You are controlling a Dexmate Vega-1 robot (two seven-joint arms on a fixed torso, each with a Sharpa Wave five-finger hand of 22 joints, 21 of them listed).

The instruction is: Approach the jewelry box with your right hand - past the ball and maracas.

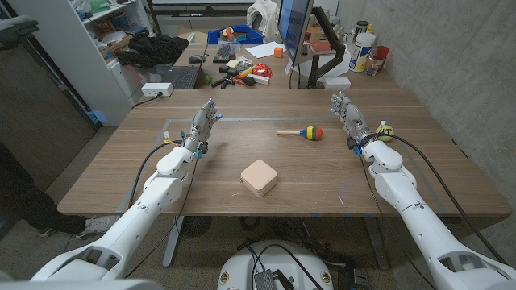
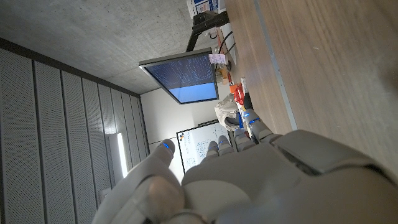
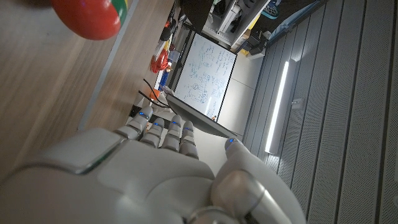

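A pale pink square jewelry box point(image 1: 259, 177) sits shut near the table's front middle. A maraca point(image 1: 303, 132) with a wooden handle and a red, green, yellow and blue head lies beyond it, toward the right. A small yellowish ball point(image 1: 384, 131) rests by my right wrist. My right hand point(image 1: 350, 118) stands over the table at the right with its fingers apart and nothing in it, to the right of the maraca; its back point(image 3: 155, 180) shows beside the maraca's red head point(image 3: 90, 15). My left hand point(image 1: 204, 126) is raised at the left, fingers apart, holding nothing point(image 2: 249, 180).
The wooden table point(image 1: 266, 105) carries a thin marked line across its far half. Behind it a second desk holds a keyboard point(image 1: 177, 77), a monitor point(image 1: 293, 32), bottles point(image 1: 363, 50) and clutter. A person's dark trouser leg point(image 1: 20, 193) is at the left edge.
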